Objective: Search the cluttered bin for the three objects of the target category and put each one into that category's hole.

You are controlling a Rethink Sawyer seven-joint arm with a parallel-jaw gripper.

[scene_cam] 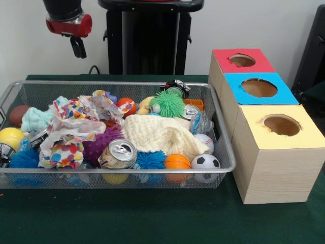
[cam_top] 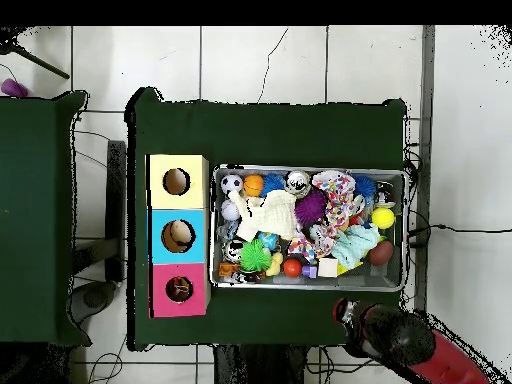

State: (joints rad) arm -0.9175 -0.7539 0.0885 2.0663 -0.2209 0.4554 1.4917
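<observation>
I'm eyeing the soda can (scene_cam: 117,154) at lower centre, light, slick, dentable, best pinched across its sides, while the gripper (scene_cam: 77,47), upper left, looks closed.

Colours only: table (scene_cam: 152,218) dark green, mesh bin (scene_cam: 223,152) silver. Boxes tan wood, tops red (scene_cam: 242,61), blue (scene_cam: 259,88), yellow (scene_cam: 282,125). In bin: cream cloth (scene_cam: 160,134), green spiky ball (scene_cam: 167,103), purple spiky ball (scene_cam: 99,146), black-and-white soccer ball (scene_cam: 205,162), orange ball (scene_cam: 177,161), silver can (scene_cam: 118,154), confetti-dot white paper (scene_cam: 76,127). My arm (scene_cam: 68,20) red and black.
</observation>
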